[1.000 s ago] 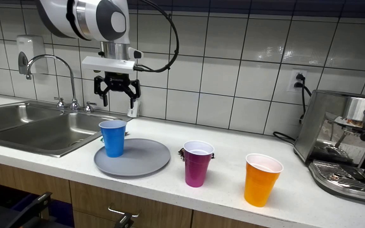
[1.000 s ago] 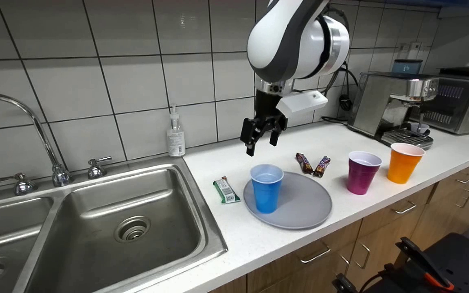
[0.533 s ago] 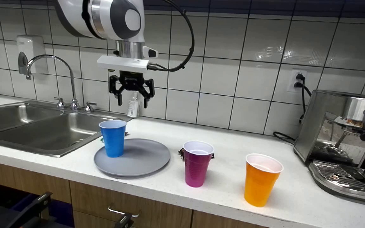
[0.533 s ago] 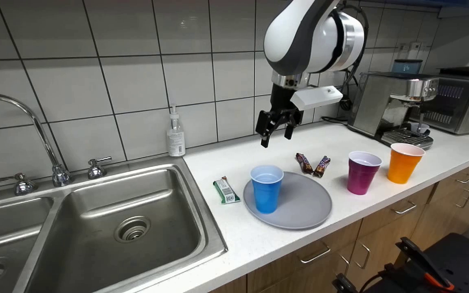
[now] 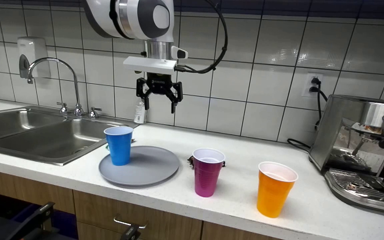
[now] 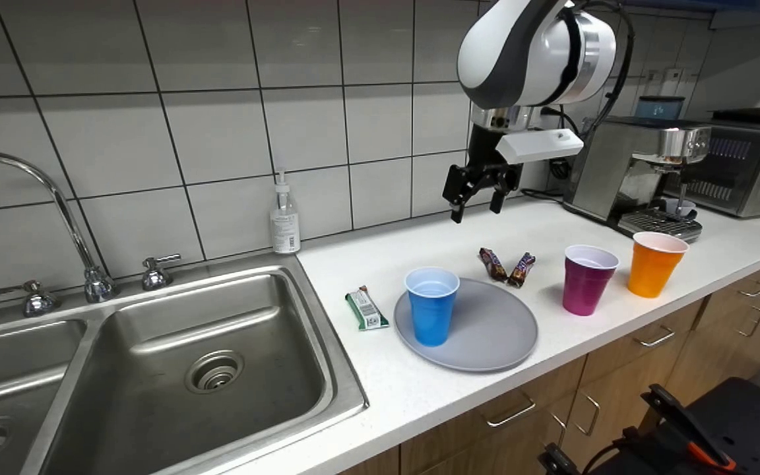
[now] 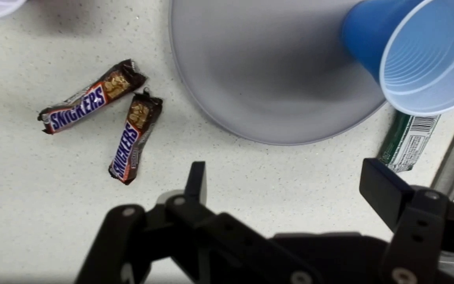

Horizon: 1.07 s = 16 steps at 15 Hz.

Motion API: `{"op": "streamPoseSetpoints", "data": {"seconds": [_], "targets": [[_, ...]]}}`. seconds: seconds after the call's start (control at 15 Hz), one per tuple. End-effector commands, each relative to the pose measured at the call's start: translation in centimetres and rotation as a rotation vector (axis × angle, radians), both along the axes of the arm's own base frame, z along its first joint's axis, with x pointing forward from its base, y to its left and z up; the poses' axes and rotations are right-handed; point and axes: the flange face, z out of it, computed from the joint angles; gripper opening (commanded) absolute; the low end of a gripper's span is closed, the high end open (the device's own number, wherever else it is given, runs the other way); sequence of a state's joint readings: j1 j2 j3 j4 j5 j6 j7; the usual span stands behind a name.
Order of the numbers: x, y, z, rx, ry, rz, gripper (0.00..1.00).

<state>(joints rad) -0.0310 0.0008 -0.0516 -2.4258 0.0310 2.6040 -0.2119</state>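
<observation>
Snickers bars (image 7: 92,98) numbering two, three cups (image 5: 208,176), one gray plate (image 5: 152,166)

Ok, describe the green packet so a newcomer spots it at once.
Start at the steel sink, then find the gray plate. The green packet lies on the counter between them. Its green-and-white colouring sets it apart from the two dark Snickers bars.

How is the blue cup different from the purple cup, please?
The blue cup stands on the grey plate; the purple cup directly on the counter. The blue cup is nearer the sink, the purple cup nearer the coffee machine. The blue cup looks pale blue inside, the purple cup whitish. Both stand upright, open-topped.
</observation>
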Motion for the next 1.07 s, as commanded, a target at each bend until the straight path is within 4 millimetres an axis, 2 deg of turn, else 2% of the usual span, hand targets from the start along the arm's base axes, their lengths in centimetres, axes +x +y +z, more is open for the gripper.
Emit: {"op": "streamPoseSetpoints", "data": {"seconds": [0.0,0.07,1.0], "targets": [[0.24,-2.06,0.24,-0.007,0.051,-0.062,1.0],[-0.16,-1.13,-0.07,0.0,0.021,-0.031,1.0],[-0.16,-1.33,-0.18,-0.004,0.025,-0.051,1.0]]}}
